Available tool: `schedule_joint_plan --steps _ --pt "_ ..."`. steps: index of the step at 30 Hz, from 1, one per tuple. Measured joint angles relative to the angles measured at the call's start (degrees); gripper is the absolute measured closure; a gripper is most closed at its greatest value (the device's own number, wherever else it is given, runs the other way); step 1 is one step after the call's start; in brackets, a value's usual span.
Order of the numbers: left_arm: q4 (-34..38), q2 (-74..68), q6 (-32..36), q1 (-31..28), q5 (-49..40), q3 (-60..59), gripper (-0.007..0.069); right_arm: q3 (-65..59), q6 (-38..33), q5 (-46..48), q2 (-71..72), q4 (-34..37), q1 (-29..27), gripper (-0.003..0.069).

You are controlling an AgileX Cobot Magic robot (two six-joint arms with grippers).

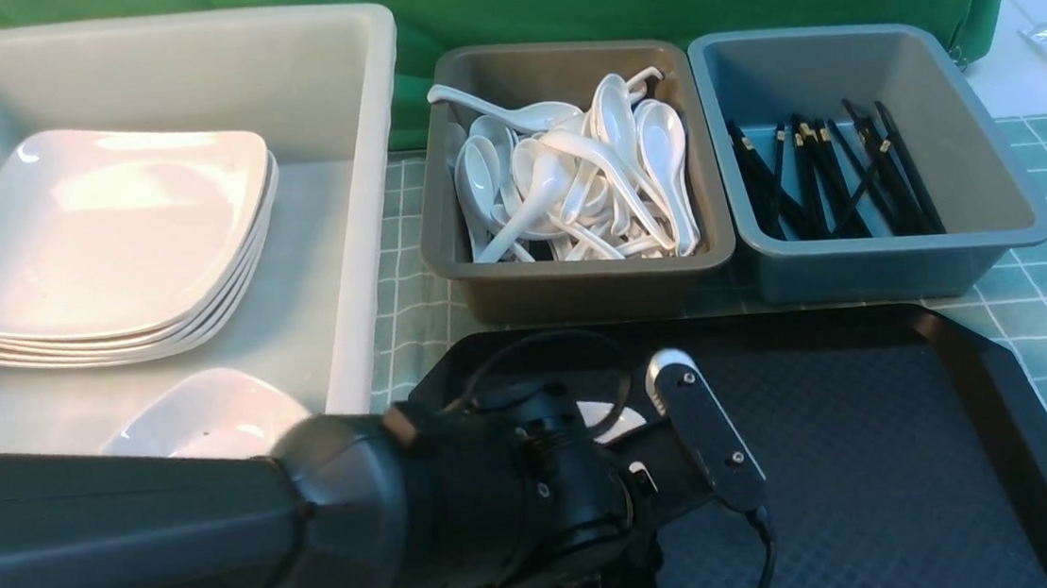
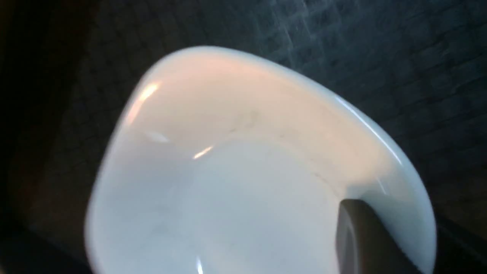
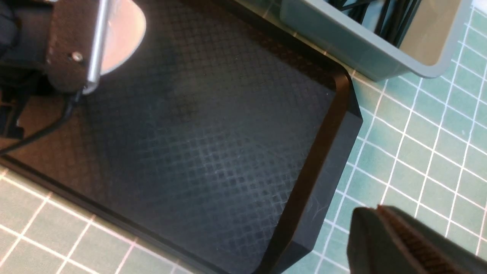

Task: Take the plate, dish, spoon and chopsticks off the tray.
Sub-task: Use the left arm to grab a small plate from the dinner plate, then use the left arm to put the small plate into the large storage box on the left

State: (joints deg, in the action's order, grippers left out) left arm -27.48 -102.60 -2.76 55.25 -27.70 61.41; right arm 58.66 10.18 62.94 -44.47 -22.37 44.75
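Left arm (image 1: 223, 538) reaches in low across the near-left part of the tray (image 1: 879, 452), wrist hiding most of what sits under it. Left gripper (image 2: 365, 243): 1 finger lies inside the dish (image 2: 236, 171) at its rim; the other is out of view, so can't tell if the jaws pinch it. Dish sits over the tray floor, blurred.

Right gripper (image 3: 403, 243) hangs off the tray's corner over the checked bench (image 3: 437, 133), jaws pressed together, holding nothing.

Behind: white tub (image 1: 355, 204) with stacked plates (image 1: 102, 246), bin of spoons (image 1: 571, 186), bin of chopsticks (image 1: 835, 177).
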Motion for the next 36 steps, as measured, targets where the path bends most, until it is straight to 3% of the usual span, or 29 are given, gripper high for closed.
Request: schedule_joint_plan --steps 7,13,15,18,23,28,36 --pt "4.9 18.4 1.5 3.2 -3.6 1.0 0.0603 0.0 0.0 -2.5 0.0 0.0 0.0 0.0613" --pt "0.8 32.5 5.3 0.3 -12.6 1.1 0.0603 0.0 0.0 -11.2 0.0 1.3 0.0 0.0606" --pt "0.1 37.4 9.8 -6.5 -17.8 -1.6 0.0603 0.0 0.0 -15.4 -0.4 1.7 0.0 0.0606" --pt "0.1 39.1 12.8 -14.4 -18.7 -4.6 0.0603 0.0 0.0 -16.9 -1.2 1.8 0.0 0.0606" --pt "5.7 36.3 24.2 -30.1 -12.2 -9.6 0.0603 0.0 -0.6 -17.6 -3.6 2.8 0.0 0.0606" --pt "8.3 30.3 28.6 -35.2 -8.8 -9.8 0.0603 0.0 -2.9 -17.6 -5.0 5.4 0.0 0.0603" --pt "8.3 23.2 28.9 -35.7 -7.8 -9.8 0.0601 0.0 -5.8 -17.6 -5.1 8.0 0.0 0.0599"
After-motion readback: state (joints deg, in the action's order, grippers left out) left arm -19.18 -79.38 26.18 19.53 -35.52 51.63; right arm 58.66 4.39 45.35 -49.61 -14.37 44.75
